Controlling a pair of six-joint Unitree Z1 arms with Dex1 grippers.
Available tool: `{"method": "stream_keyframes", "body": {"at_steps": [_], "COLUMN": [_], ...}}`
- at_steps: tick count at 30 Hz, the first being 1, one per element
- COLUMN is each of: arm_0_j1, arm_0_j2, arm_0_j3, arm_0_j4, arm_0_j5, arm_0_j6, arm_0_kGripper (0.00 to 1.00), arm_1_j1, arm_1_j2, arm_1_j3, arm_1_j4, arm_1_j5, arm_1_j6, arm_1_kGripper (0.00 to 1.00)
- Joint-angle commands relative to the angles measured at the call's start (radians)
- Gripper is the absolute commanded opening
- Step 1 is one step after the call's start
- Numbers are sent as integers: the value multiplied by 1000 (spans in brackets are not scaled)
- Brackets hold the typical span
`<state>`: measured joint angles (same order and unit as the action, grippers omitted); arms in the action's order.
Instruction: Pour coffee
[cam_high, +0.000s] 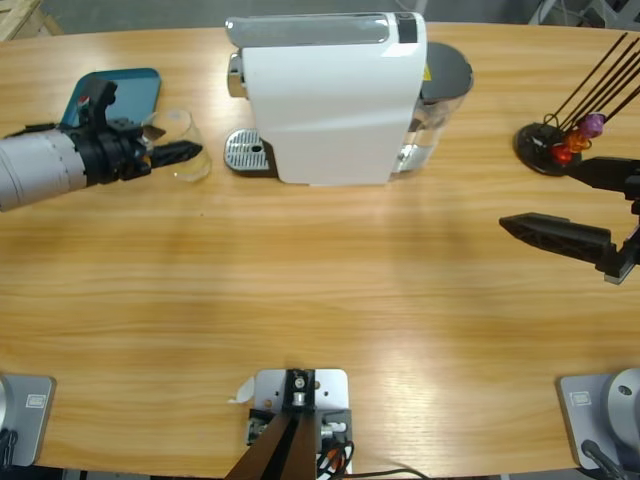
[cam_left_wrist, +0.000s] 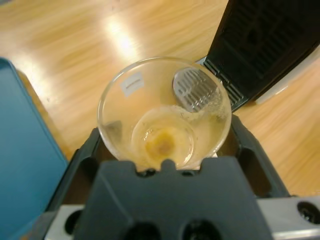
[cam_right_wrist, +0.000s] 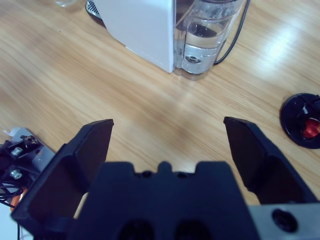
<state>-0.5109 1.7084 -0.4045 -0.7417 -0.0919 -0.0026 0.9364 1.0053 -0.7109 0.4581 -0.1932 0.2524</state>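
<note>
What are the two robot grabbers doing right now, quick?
Left gripper: jaws shut on the clear glass, which has only a yellowish trace at the bottom.
Right gripper: jaws wide open, holding nothing, above the wooden table.

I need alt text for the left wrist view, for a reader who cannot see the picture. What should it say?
The left gripper holds a clear glass between its black fingers, seen from above, with only a thin yellowish residue at the bottom. A teal tray lies at the left on the wooden table, and the coffee machine's metal drip grate shows through the glass.
</note>
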Motion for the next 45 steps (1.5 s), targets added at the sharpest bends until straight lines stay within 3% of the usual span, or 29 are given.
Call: {"method": "stream_keyframes", "body": {"at_steps": [1, 32, 33, 34, 36, 37, 45], "arm_0_j1": [-6, -113, -115, -115, -117, -117, -117], "arm_0_j2": [2, 212, 213, 216, 218, 217, 195], "arm_0_j3": [-163, -264, -264, -264, -263, -260, -232], "arm_0_j4": [153, 140, 140, 140, 140, 140, 143], "arm_0_j5": [-19, -49, -49, -50, -49, -49, -48], "arm_0_j6": [65, 70, 70, 70, 70, 70, 75], "arm_0_kGripper": [370, 376, 422, 539, 868, 969, 991], "arm_1_j1": [-8, -8, -8, -8, -8, -8, -8], "arm_1_j2": [-19, -11, -11, -11, -11, -11, -11], "arm_1_j3": [37, 37, 37, 37, 37, 37, 37], "arm_1_j4": [-10, -12, -12, -12, -12, -12, -12], "arm_1_j5": [14, 14, 14, 14, 14, 14, 13], "arm_1_j6": [-1, -1, -1, -1, -1, -1, -2], "arm_1_kGripper": [987, 987, 987, 987, 987, 987, 987]}}
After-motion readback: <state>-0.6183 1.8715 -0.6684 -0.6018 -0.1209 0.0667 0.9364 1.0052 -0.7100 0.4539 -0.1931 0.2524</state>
